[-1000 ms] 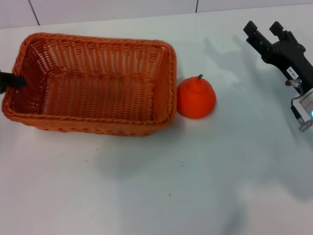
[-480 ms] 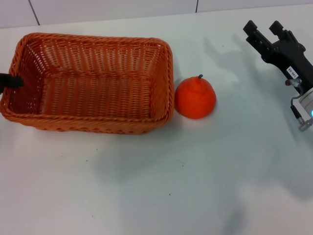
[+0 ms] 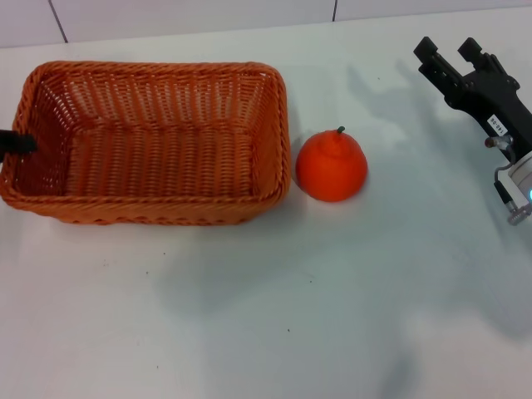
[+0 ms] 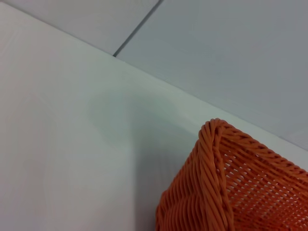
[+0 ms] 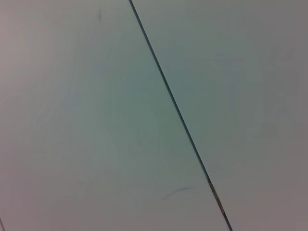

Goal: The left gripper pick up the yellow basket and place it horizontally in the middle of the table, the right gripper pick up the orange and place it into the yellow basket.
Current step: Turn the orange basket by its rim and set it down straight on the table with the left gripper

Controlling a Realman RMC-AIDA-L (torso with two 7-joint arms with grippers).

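The orange basket [image 3: 145,141] sits on the left half of the table [image 3: 274,307], its long sides running across the view and its open top facing up, with nothing inside it. At its left short end a black fingertip of the left gripper [image 3: 15,143] reaches over the braided rim and into the basket; only that tip shows, so I cannot tell how the gripper is set. From the left wrist camera one corner of the basket [image 4: 226,187] fills the lower part of the picture, with bare table [image 4: 62,134] beside it and a tiled wall [image 4: 226,53] behind.

The orange [image 3: 332,165] rests on the table just beside the basket's right end, a narrow gap between them, its little green stem pointing up.

The right gripper [image 3: 449,52] hangs over the far right edge of the table, well apart from the orange. Its two black prongs stand apart with nothing between them. The right wrist camera shows only pale wall panels [image 5: 86,115] with a dark seam.
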